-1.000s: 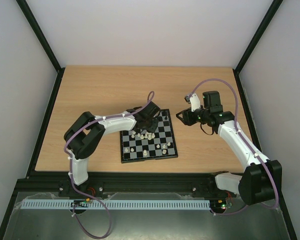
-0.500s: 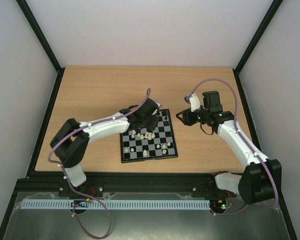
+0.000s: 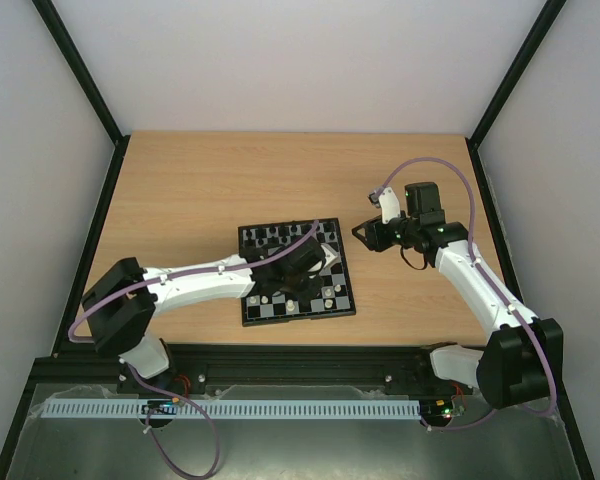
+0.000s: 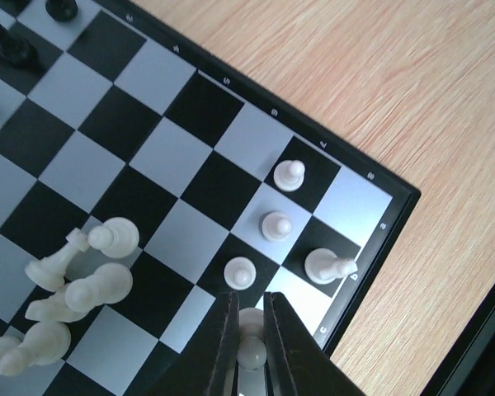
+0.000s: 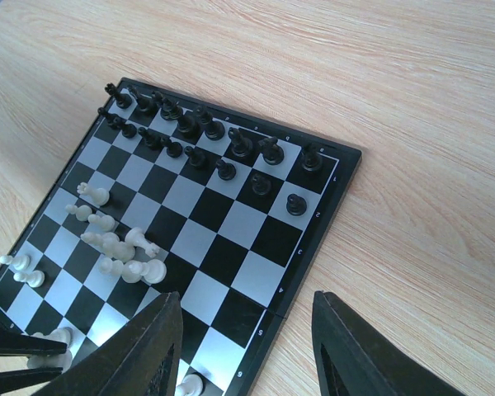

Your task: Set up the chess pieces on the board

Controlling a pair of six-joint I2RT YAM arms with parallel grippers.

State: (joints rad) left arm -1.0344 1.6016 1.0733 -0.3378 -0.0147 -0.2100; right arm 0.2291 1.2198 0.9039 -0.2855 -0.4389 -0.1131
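Since a second ago my left fingers (image 4: 249, 328) crossed the small black-and-white chequered board (image 3: 265, 312) from far side to near edge, now pinching a cream-white chess piece (image 4: 251, 353). My right fingers (image 5: 243, 346) unchanged, wide, beside the board. Light wooden counter (image 3: 180, 190), pale walls (image 3: 280, 60).

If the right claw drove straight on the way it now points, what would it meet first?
Most likely the board: the right claw stands open, aimed at bare squares by the board's near edge, with no piece in the way. Depth is unclear, so it might land on the table just short.
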